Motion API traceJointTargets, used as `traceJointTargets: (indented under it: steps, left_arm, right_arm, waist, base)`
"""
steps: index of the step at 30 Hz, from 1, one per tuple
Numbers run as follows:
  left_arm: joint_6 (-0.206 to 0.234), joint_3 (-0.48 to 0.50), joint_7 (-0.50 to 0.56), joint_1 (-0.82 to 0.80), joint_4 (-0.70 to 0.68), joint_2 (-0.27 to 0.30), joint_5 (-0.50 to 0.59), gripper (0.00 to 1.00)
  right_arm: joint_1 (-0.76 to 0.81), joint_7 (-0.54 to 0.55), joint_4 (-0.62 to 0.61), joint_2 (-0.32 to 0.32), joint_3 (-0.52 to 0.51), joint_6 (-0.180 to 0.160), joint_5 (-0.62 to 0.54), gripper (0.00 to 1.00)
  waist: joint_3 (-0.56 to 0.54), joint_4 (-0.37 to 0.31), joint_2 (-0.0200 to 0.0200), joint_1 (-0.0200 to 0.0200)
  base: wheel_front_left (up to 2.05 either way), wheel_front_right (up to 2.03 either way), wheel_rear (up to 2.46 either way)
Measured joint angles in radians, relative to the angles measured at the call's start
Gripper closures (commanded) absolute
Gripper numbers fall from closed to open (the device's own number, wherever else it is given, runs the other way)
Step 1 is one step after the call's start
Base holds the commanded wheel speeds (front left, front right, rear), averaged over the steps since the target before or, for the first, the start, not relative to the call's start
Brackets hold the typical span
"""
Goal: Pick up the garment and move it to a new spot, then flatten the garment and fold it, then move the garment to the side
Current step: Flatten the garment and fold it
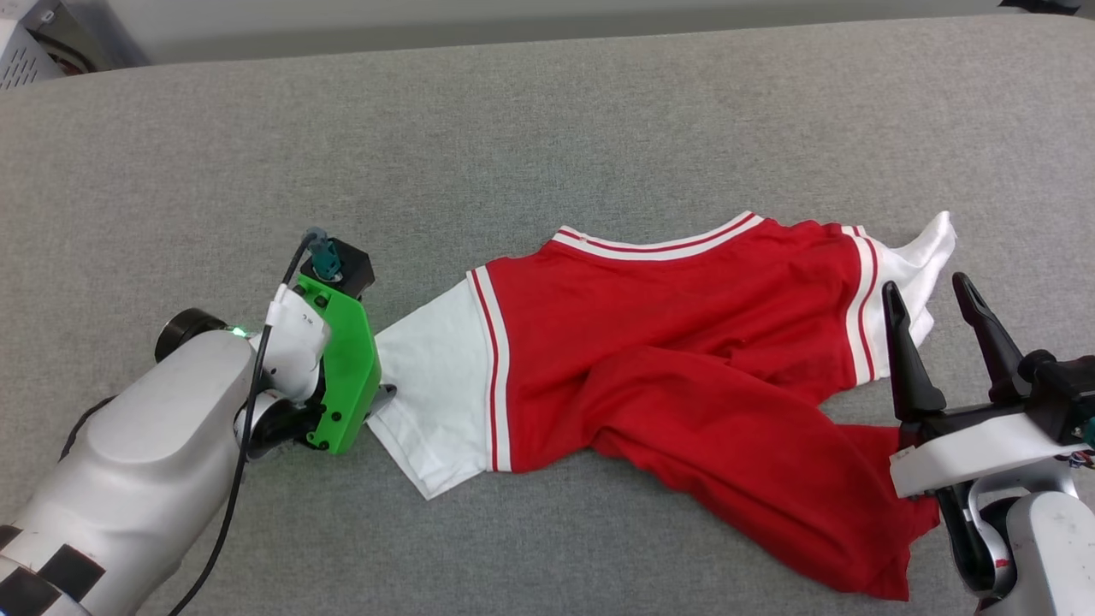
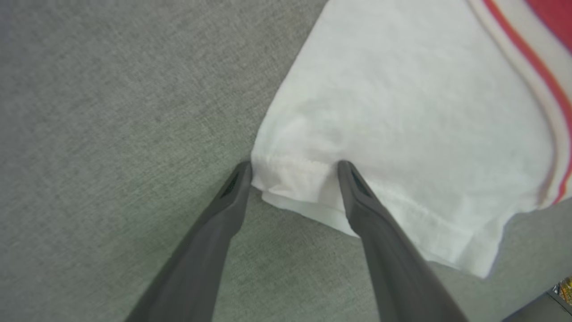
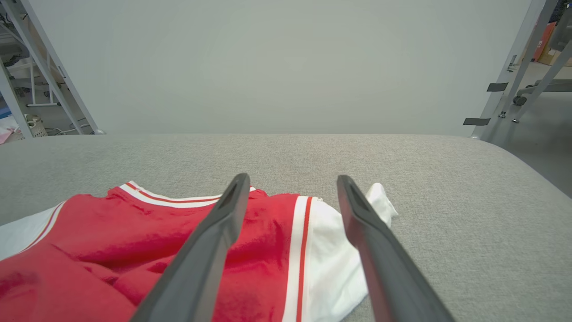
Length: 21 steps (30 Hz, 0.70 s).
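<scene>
Garment (image 1: pixel 667 342) crumpled on tabletop (image 1: pixel 547 128). White sleeve hem (image 2: pixel 402 210) sits between left gripper (image 2: pixel 292 179) fingers, spread, not yet pinching. Right gripper (image 1: pixel 926 291), across garment from left gripper, fingers apart, empty. Cloth prob. light, limp (sags, bunches); pinch at hems/seams.

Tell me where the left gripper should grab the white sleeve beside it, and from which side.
Take the white sleeve of the garment at its hem corner, coming in from the left over the grey surface. That edge lies free, layered and slightly raised, and the open jaws of the left gripper straddle it.
</scene>
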Motion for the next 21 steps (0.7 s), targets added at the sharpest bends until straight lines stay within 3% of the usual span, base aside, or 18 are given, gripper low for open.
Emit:
traceJointTargets:
  steps: [1,2,3,11,12,21]
  left_arm:
    - [0.0,-0.016,-0.004,-0.007,-0.001,0.004,-0.004,0.09]
    - [0.0,-0.033,-0.016,-0.013,-0.002,0.007,-0.005,0.62]
    - [0.0,-0.045,-0.031,-0.017,-0.001,0.01,-0.005,0.98]
    - [-0.002,-0.105,-0.261,-0.02,0.028,0.027,-0.006,1.0]
    - [-0.001,-0.095,-0.344,-0.02,0.04,0.054,-0.021,1.0]
    - [0.01,-0.042,-0.495,-0.02,0.06,0.105,-0.036,1.0]
  right_arm:
    - [-0.003,-0.001,0.002,0.0,-0.001,0.0,0.0,0.0]
    - [-0.003,-0.002,0.005,0.0,-0.001,0.0,0.0,0.0]
    - [-0.003,-0.005,0.007,-0.001,-0.002,0.0,0.002,0.0]
    - [-0.002,-0.006,0.021,-0.009,-0.013,0.0,0.009,0.0]
    - [0.0,-0.006,0.02,-0.016,-0.034,0.0,0.011,0.0]
    - [0.018,0.038,0.007,-0.053,-0.094,0.0,0.011,0.0]
  waist:
    - [0.002,-0.001,0.0,0.0]
    - [0.003,0.0,0.0,0.0]
    - [0.002,0.001,0.0,0.0]
    - [-0.027,0.01,0.0,0.0]
    - [-0.043,0.017,0.0,0.0]
    - [-0.077,0.059,0.0,0.0]
  base:
    - [0.0,0.0,0.0]
    - [0.0,0.0,0.0]
    - [0.0,0.0,0.0]
    - [0.0,0.0,0.0]
    - [0.0,0.0,0.0]
    - [0.0,0.0,0.0]
